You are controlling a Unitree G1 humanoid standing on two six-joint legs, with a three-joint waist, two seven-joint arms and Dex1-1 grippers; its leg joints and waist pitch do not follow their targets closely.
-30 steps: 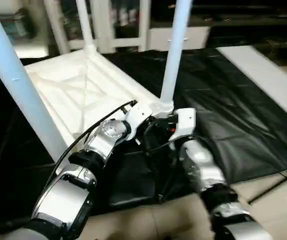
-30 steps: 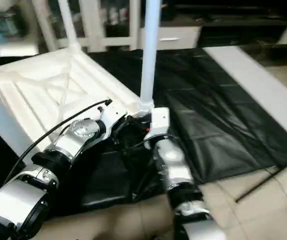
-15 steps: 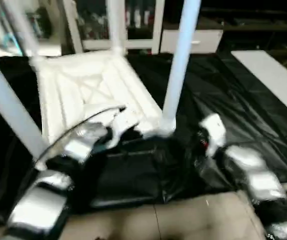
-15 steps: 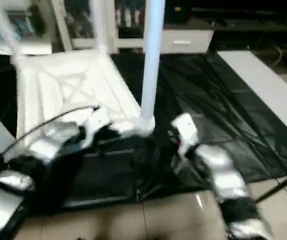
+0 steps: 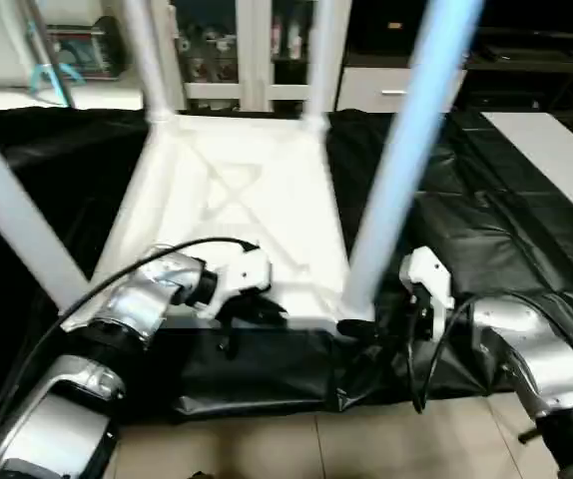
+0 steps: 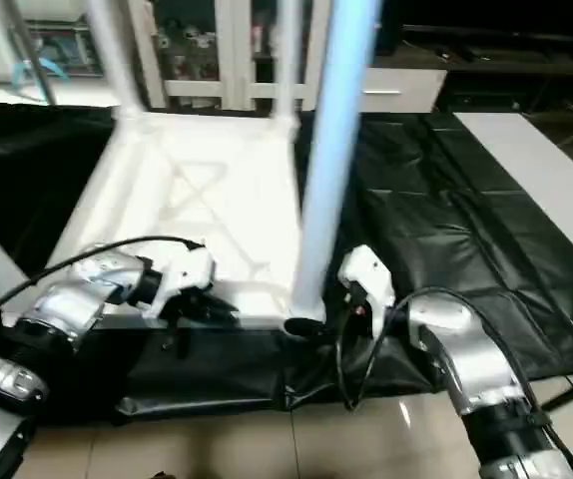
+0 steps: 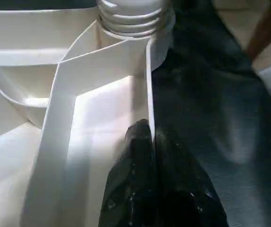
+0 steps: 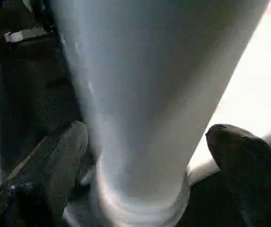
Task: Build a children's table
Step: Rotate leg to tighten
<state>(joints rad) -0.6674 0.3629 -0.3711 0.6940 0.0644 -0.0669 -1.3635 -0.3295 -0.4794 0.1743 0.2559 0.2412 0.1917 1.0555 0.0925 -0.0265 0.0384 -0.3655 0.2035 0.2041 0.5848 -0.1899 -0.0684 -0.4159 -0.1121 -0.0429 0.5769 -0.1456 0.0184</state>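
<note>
Left gripper (image 7: 150,142) pinches tabletop (image 5: 237,200) rim; right gripper (image 8: 145,156) straddles leg (image 8: 145,94).

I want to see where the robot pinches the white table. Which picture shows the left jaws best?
The left wrist view: the left gripper is shut on the thin raised rim of the tabletop. The eye views show that gripper from above, small and dark at the tabletop's near edge.

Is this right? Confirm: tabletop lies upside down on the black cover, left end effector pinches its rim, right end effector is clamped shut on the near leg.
Not quite. In the right wrist view the right end effector stands open, its fingers either side of the near leg with gaps. The rest holds.
</note>
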